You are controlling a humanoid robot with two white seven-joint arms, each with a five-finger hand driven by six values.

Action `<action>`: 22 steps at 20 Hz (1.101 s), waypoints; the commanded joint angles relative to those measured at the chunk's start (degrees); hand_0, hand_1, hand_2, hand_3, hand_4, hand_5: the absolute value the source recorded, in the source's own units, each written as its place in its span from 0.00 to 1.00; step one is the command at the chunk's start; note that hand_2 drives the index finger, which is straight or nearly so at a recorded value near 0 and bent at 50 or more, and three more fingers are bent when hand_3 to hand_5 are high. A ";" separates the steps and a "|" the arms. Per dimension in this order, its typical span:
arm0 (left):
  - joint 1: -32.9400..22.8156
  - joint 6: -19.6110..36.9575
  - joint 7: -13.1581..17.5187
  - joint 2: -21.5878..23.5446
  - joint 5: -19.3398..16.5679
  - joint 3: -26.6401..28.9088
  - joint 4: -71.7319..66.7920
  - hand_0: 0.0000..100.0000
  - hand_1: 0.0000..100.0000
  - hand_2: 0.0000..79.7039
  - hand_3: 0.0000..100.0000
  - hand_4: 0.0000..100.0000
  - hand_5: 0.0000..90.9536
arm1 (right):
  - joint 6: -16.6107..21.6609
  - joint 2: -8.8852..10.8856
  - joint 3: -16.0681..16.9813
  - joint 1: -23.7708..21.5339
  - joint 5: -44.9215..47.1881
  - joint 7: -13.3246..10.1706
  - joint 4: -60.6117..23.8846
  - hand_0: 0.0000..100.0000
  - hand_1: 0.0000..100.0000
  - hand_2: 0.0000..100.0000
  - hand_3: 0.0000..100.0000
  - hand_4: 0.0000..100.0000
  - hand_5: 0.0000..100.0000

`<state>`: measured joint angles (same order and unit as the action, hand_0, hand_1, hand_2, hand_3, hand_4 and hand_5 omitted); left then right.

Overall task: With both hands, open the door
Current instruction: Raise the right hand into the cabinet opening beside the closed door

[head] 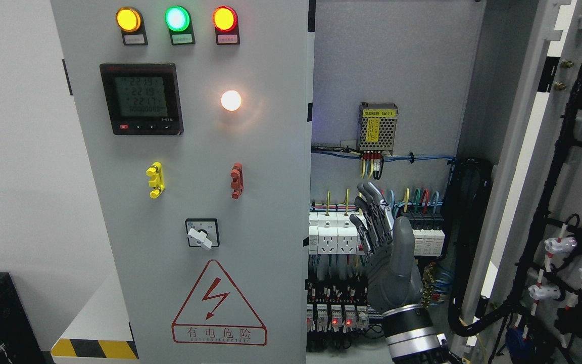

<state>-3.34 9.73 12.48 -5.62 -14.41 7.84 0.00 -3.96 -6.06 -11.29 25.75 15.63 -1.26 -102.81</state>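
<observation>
Doors of the grey cabinet stand unevenly: the left door [250, 202] faces the camera and covers the left half, while the right door [564, 202] is swung wide open at the picture's right, its inner side hung with black cable looms and white connectors. Between them the cabinet inside [397, 76] is exposed.

One hand [384, 247] rises from the bottom edge right of the middle, so it is the right hand. Its grey fingers [372, 202] are straight and point upward, close side by side, the thumb upright beside them; they grasp nothing. It sits in front of the open bay, over the rows of white sockets [334, 237] and breakers with red lights [334, 321]; whether it touches anything there I cannot tell.

On the left door are three lamps, yellow [128, 19], green [177, 18] and red [224, 18], a meter [141, 98], a glowing white lamp [231, 100], a yellow handle [155, 180], a red handle [237, 180], a rotary switch [201, 233] and a red warning triangle [219, 303]. Inside, a small power supply [378, 127] is mounted on the back wall above coloured wires
</observation>
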 commanded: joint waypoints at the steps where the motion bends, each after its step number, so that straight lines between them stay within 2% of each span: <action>1: 0.00 0.29 0.00 -0.01 0.00 -0.02 0.52 0.84 0.21 0.00 0.00 0.00 0.00 | -1.04 -0.10 4.17 3.60 0.89 0.73 11.48 0.00 0.00 0.00 0.00 0.00 0.00; 5: 0.00 0.29 0.00 -0.01 0.00 -0.02 0.52 0.84 0.21 0.00 0.00 0.00 0.00 | -2.10 -0.09 5.92 6.41 1.15 0.82 15.35 0.00 0.00 0.00 0.00 0.00 0.00; 8: 0.00 0.29 0.00 -0.01 0.00 -0.02 0.52 0.84 0.21 0.00 0.00 0.00 0.00 | -4.12 -0.01 6.72 8.08 6.76 0.91 16.24 0.00 0.00 0.00 0.00 0.00 0.00; 11: 0.00 0.20 0.00 -0.01 0.00 0.07 0.52 0.84 0.21 0.00 0.00 0.00 0.00 | -5.09 0.17 6.63 7.83 8.27 0.91 15.45 0.00 0.00 0.00 0.00 0.00 0.00; 13: 0.00 0.20 0.00 -0.01 0.00 -0.02 0.52 0.84 0.21 0.00 0.00 0.00 0.00 | -5.09 1.22 6.28 7.56 8.27 1.08 15.01 0.00 0.00 0.00 0.00 0.00 0.00; 14: 0.00 0.28 0.00 -0.01 0.00 -0.02 0.52 0.84 0.21 0.00 0.00 0.00 0.00 | -5.09 1.57 6.19 7.47 8.36 2.22 14.83 0.00 0.00 0.00 0.00 0.00 0.00; 16: 0.00 0.20 0.00 0.08 0.00 0.07 0.52 0.84 0.21 0.00 0.00 0.00 0.00 | -5.09 1.66 6.28 7.47 8.27 7.65 14.74 0.00 0.00 0.00 0.00 0.00 0.00; 17: 0.00 0.20 0.00 -0.01 0.00 -0.02 0.52 0.84 0.21 0.00 0.00 0.00 0.00 | -5.09 1.66 6.45 7.56 8.27 9.16 14.83 0.00 0.00 0.00 0.00 0.00 0.00; 22: 0.00 0.28 0.00 -0.01 0.00 -0.02 0.52 0.84 0.21 0.00 0.00 0.00 0.00 | -5.26 1.75 6.63 8.26 8.36 9.96 15.44 0.00 0.00 0.00 0.00 0.00 0.00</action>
<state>-3.34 9.99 12.48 -5.62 -14.41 7.84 0.00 -9.11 -5.10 -5.82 33.35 23.36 7.50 -89.83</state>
